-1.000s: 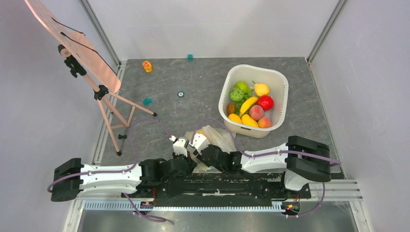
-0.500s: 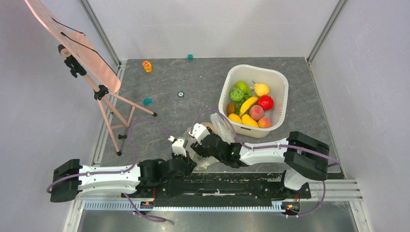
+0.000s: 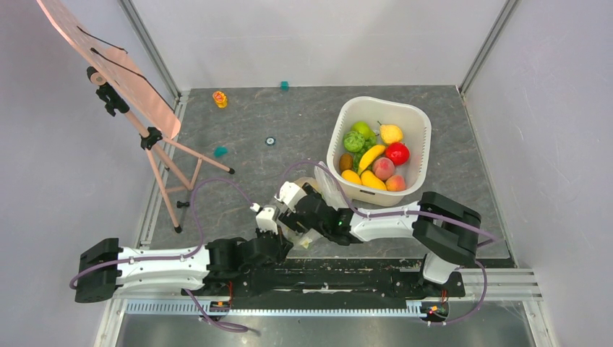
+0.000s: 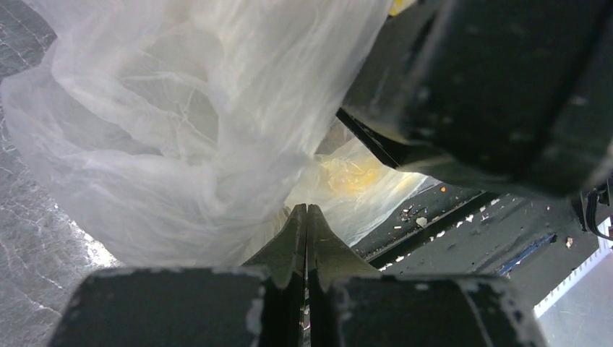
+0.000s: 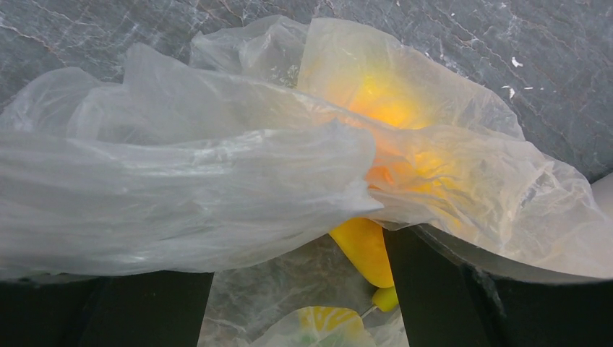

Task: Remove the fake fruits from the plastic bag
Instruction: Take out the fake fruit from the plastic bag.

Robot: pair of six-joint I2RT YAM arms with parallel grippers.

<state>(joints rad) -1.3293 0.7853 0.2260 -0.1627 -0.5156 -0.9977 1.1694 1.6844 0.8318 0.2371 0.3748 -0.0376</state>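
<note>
**Two arms work a bag at the counter's near edge**

The left end effector (image 4: 306,217) is pinched tight on a fold of the bag (image 4: 166,130) — its fingers meet with only film between them. The right end effector (image 5: 289,278) stands wide apart, film draped across both fingers, gripping nothing. A yellow fruit (image 5: 363,249) shows inside the bag, just beside one finger. The bag lies on the counter (image 3: 289,116) near the basin (image 3: 421,124) — itself holding fruits (image 3: 372,163).

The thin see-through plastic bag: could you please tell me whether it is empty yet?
Not empty: the right wrist view shows a glossy yellow-orange toy fruit inside the thin see-through plastic bag, under its film.
</note>
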